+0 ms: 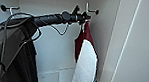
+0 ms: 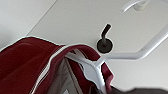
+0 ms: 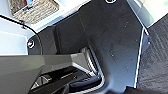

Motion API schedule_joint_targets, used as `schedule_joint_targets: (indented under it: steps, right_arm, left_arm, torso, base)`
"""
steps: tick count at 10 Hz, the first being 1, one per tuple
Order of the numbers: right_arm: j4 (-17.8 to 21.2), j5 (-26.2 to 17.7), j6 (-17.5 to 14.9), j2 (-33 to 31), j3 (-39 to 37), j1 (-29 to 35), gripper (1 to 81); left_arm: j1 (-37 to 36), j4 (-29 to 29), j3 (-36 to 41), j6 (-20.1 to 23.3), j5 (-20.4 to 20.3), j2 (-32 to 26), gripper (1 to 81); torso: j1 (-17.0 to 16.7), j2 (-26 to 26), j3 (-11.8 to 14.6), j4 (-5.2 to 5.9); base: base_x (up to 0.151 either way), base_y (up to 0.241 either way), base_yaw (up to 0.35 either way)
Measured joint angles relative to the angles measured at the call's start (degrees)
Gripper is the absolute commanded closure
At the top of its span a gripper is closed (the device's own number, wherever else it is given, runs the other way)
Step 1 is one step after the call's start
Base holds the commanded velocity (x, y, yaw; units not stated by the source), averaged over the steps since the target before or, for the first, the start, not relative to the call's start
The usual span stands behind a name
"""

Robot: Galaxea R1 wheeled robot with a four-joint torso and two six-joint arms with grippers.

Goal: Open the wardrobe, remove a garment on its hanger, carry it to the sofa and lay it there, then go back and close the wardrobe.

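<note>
Now, closest to the robot, the left arm (image 1: 49, 18) reaches out from the left side and goes up into the open wardrobe (image 1: 130, 47). Its left pincer (image 1: 85, 17) is right at the top of the hanger (image 2: 100, 67), closed on it. I cannot tell if the right pincer is open or closed. A dark coat (image 1: 24, 56) hangs on the left. Farther in, the red and white jacket (image 1: 85, 57) hangs on its hanger from the left pincer. The jacket looks soft and floppy, and maybe a bit heavy, so it would sag if grabbed by the cloth. The hanger looks thin, hard and smooth. The best spot to hold is likely the hanger's neck, just under its curved top.
</note>
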Motion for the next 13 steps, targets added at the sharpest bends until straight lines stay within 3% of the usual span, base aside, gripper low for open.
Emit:
schedule_joint_targets:
  steps: [2, 4, 9, 11, 13]
  right_arm:
    - [0.0, 0.1, 0.0, -0.1, 0.0, -0.1, 1.0]
    - [0.0, 0.0, 0.0, -0.1, 0.0, 0.0, 1.0]
    - [0.0, 0.2, 0.0, -0.1, 0.0, 0.2, 1.0]
    - [0.0, 0.2, 0.0, -0.1, 0.0, 0.2, 1.0]
    - [0.0, 0.2, 0.0, -0.1, 0.0, 0.2, 1.0]
  left_arm:
    - [-1.0, 0.2, 2.1, 0.2, 0.9, -2.7, 81.1]
    - [-1.0, 0.4, 2.9, 0.4, 2.9, -3.7, 81.1]
    - [-0.8, 1.4, 5.8, 0.5, 5.1, 2.5, 81.1]
    - [-0.5, 1.5, 9.2, 0.9, 3.5, 3.0, 81.1]
    - [0.6, 1.5, 16.2, 0.9, -0.7, 1.3, 81.1]
  torso:
    - [0.0, 0.0, 0.0, 3.93]
    - [0.0, 0.0, 0.0, 6.6]
    - [0.0, 0.0, 0.0, 6.97]
    - [0.0, 0.0, 0.0, 6.97]
    - [0.0, 0.0, 0.0, 6.97]
  base:
    - [0.0, 0.0, 0.0]
    - [0.0, 0.0, 0.0]
    - [0.0, 0.0, 0.0]
    - [0.0, 0.0, 0.0]
    - [0.0, 0.0, 0.0]
